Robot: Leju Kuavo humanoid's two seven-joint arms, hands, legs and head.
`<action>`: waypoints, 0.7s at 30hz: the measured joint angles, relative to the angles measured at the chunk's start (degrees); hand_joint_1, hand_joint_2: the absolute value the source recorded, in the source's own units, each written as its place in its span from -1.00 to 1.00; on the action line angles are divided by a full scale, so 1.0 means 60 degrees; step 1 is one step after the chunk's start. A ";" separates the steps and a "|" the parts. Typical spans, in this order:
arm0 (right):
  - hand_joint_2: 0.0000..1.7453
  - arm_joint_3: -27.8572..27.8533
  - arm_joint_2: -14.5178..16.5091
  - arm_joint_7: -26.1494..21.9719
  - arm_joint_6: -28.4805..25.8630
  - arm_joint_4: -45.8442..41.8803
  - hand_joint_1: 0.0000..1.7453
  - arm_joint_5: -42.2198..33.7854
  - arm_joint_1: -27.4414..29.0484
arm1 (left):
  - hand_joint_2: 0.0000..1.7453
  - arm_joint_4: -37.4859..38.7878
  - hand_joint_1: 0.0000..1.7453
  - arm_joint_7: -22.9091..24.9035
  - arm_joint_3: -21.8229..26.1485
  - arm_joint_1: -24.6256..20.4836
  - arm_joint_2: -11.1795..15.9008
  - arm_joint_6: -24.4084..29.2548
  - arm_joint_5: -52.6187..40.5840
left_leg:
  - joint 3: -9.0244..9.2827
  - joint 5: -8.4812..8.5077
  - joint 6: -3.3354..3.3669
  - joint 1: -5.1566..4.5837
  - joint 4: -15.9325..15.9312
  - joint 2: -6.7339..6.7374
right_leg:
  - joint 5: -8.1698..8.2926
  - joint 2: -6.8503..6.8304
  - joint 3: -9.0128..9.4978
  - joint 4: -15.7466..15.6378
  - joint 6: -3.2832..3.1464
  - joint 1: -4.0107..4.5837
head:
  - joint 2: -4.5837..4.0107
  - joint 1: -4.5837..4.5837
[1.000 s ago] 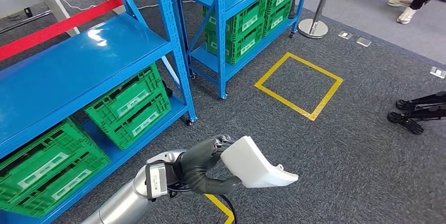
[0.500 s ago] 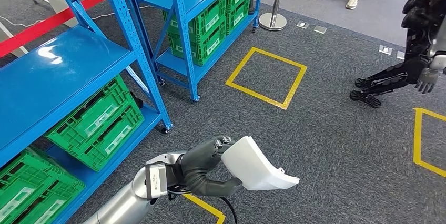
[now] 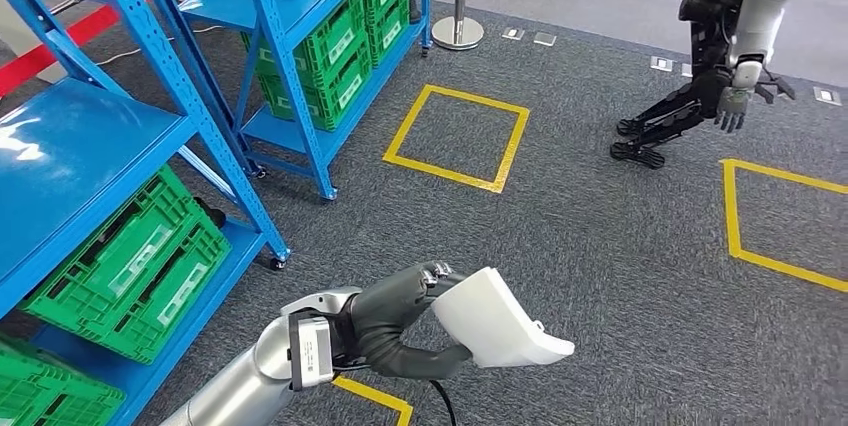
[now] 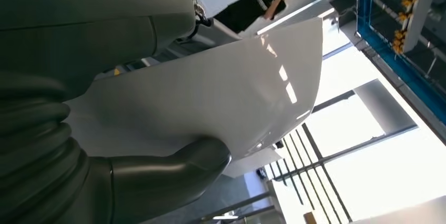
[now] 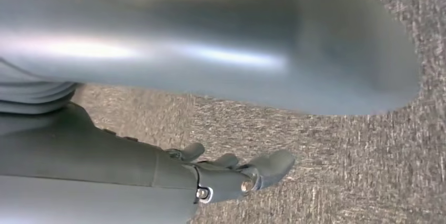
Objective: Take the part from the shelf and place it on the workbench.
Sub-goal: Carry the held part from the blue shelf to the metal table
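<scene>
View swung right; left hand (image 3: pixel 400 318) still holds part (image 3: pixel 498 319)

The robot's head camera has turned to its right, so the whole scene has slid leftward. The blue metal shelves (image 3: pixel 250 56) with green plastic crates (image 3: pixel 135 266) now sit further left. Another black-and-white humanoid robot (image 3: pixel 735 36) has come into sight at upper right, beside a second yellow floor square (image 3: pixel 775 216).

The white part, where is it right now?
In the head view, the white part is low in the middle, gripped by the robot's left hand above the grey carpet, right of the blue shelves.
</scene>
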 joint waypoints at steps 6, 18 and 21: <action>-1.00 0.0144 0.0002 -0.0015 -0.0021 0.0000 -1.00 0.0017 -0.0044 | 1.00 -0.0072 1.00 0.0040 -0.0012 0.0096 0.0090 -0.0007 -0.0011 | -0.1166 -0.1237 -0.0213 0.0090 0.2570 -0.1005 | 0.0096 0.0578 0.0002 -0.0078 -0.0177 -0.0096 | 0.0000 -0.0089; -1.00 0.0149 -0.0026 -0.0264 0.0095 0.0019 -1.00 -0.0291 -0.0017 | 1.00 -0.0039 1.00 0.0118 -0.0079 -0.0036 -0.0085 -0.0499 0.0104 | -0.0084 0.0171 0.0224 0.0163 -0.0022 -0.1217 | -0.0253 0.0904 -0.0563 0.0757 0.0341 -0.0155 | 0.0000 -0.0030; -1.00 0.0149 -0.0028 -0.0283 0.0113 0.0021 -1.00 -0.0333 -0.0053 | 1.00 0.0010 1.00 0.0122 -0.0099 -0.0043 -0.0126 -0.0561 0.0117 | -0.0109 0.0153 0.0286 0.0098 -0.0018 -0.0814 | -0.1101 0.0456 -0.1417 0.2591 0.0378 -0.0120 | 0.0000 0.0016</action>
